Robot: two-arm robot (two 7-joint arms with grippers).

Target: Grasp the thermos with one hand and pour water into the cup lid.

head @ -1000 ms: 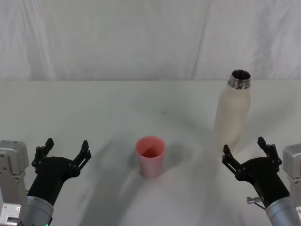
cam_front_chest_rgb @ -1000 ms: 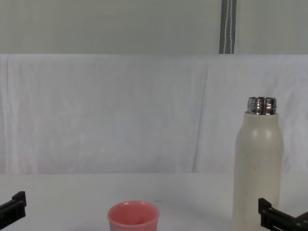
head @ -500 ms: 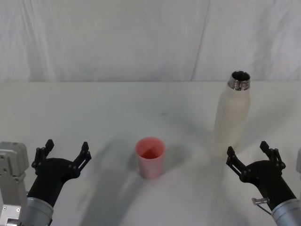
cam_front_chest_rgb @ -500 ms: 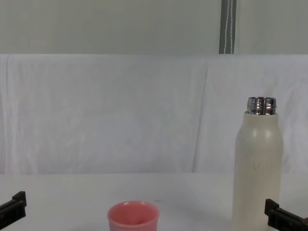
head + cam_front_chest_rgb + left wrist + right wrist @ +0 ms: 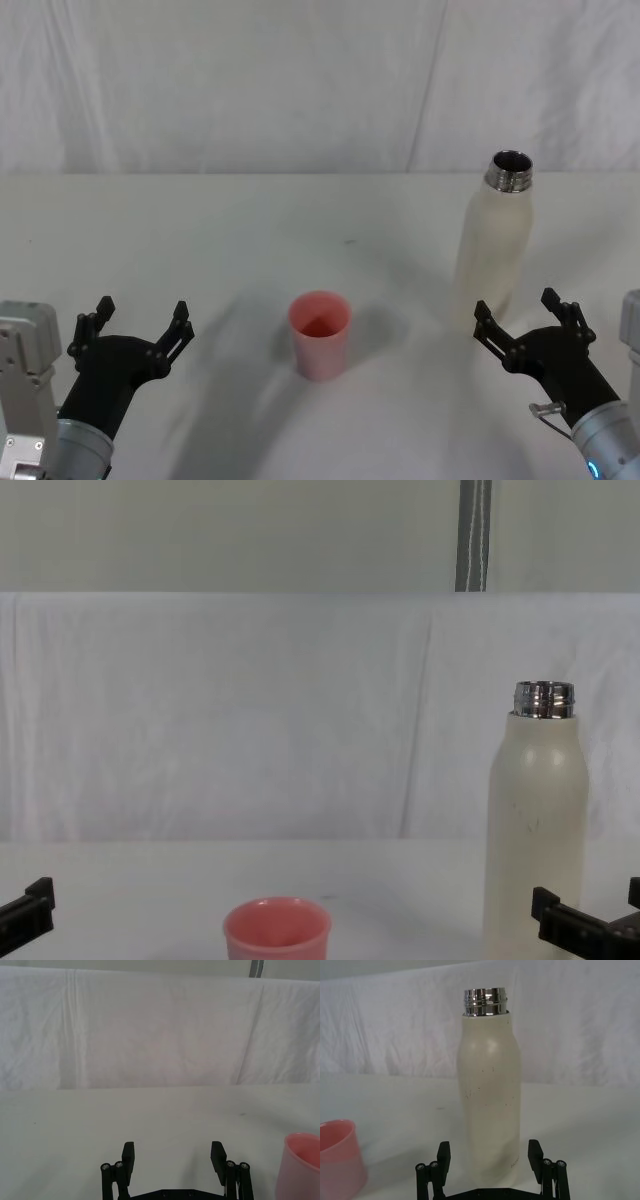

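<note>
Standing upright on the white table (image 5: 200, 230), the thermos (image 5: 493, 245) has its steel neck uncapped. Just in front of its base sits the right gripper (image 5: 528, 318), fingers spread wide, the bottle framed between them in the right wrist view but not touched. The cup (image 5: 320, 334) stands to the thermos's left, nearer the robot. Far left of it, the left gripper (image 5: 138, 322) rests low, fingers wide, holding nothing.
</note>
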